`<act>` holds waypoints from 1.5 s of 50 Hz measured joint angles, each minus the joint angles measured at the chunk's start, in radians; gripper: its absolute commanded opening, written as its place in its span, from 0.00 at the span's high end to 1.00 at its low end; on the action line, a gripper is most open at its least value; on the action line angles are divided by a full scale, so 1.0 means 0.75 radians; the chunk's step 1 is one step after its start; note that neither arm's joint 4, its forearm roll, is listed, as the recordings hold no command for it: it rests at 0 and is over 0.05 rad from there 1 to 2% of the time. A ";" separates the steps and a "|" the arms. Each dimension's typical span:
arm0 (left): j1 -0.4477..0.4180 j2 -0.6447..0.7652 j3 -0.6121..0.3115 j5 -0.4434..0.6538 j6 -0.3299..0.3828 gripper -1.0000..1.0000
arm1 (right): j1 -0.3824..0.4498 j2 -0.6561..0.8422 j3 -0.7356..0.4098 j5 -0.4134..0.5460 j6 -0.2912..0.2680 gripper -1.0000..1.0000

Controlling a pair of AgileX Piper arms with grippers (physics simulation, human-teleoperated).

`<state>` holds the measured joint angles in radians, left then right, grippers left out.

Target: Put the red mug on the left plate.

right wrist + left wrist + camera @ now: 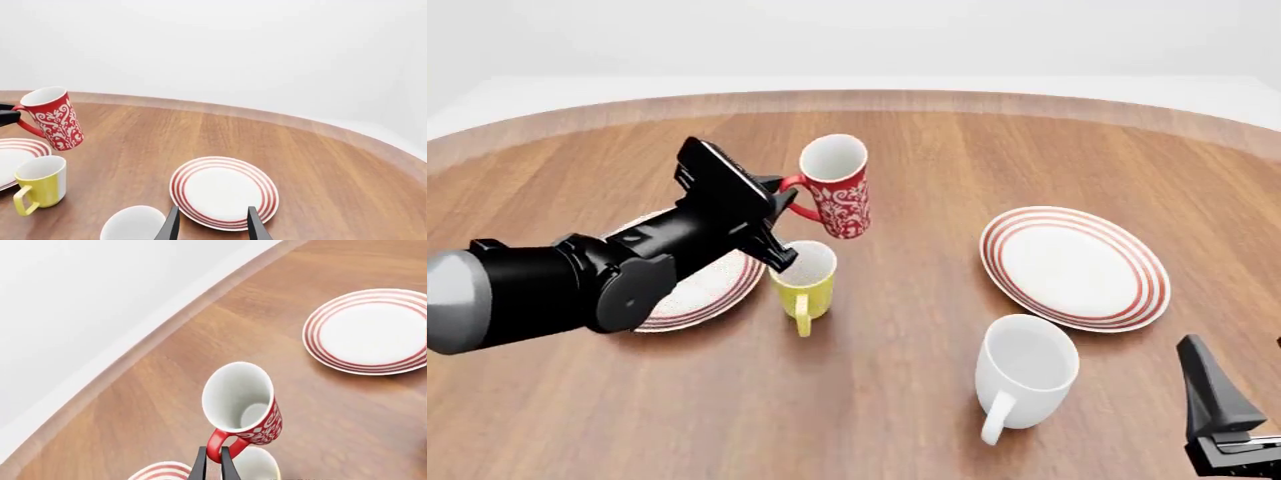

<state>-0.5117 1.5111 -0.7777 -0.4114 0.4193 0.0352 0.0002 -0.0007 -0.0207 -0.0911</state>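
Left wrist view: the left gripper (214, 462) has its fingers pinching the red mug (241, 405) by its handle, lifted and tilted. Front view: the mug hangs above the yellow mug (805, 283), beside the left plate (701, 289) on the bench (894, 400). Right wrist view: the right gripper (212, 224) fingers are spread.

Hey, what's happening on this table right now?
The left gripper holds the red mug by its handle, lifted off the table and tilted, above the yellow mug. The left plate lies just beside it, partly hidden under the arm and holding nothing visible. The right gripper is open and idle near the white mug and the other plate.
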 measured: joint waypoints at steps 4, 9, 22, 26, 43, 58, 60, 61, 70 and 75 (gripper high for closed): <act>0.036 0.000 0.009 -0.013 0.000 1.00 | 0.001 0.000 0.000 0.000 -0.001 0.00; 0.085 0.000 0.018 -0.028 -0.001 1.00 | 0.002 0.000 0.000 0.001 -0.001 0.00; 0.214 -0.003 0.055 -0.080 -0.006 1.00 | 0.005 0.000 0.000 0.000 -0.002 0.00; 0.256 -0.001 0.069 -0.102 -0.007 1.00 | 0.006 0.000 0.000 0.001 -0.002 0.00; 0.418 0.052 0.124 -0.222 -0.001 1.00 | 0.007 0.000 0.000 0.000 -0.004 0.00; 0.542 0.160 0.179 -0.375 0.019 1.00 | 0.007 0.000 0.000 0.000 -0.006 0.00; 0.557 0.167 0.188 -0.393 0.019 1.00 | 0.007 0.000 0.000 0.000 -0.006 0.00; 0.564 0.170 0.194 -0.402 0.019 1.00 | 0.007 0.000 0.000 0.000 -0.006 0.00; 0.628 0.208 0.244 -0.493 0.029 1.00 | 0.007 0.000 0.000 0.001 -0.006 0.00; 0.657 0.231 0.265 -0.538 0.036 1.00 | 0.007 0.000 0.000 0.000 -0.007 0.00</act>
<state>-0.0191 1.6840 -0.5787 -0.8148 0.4460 0.0404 0.0002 -0.0005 -0.0205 -0.0962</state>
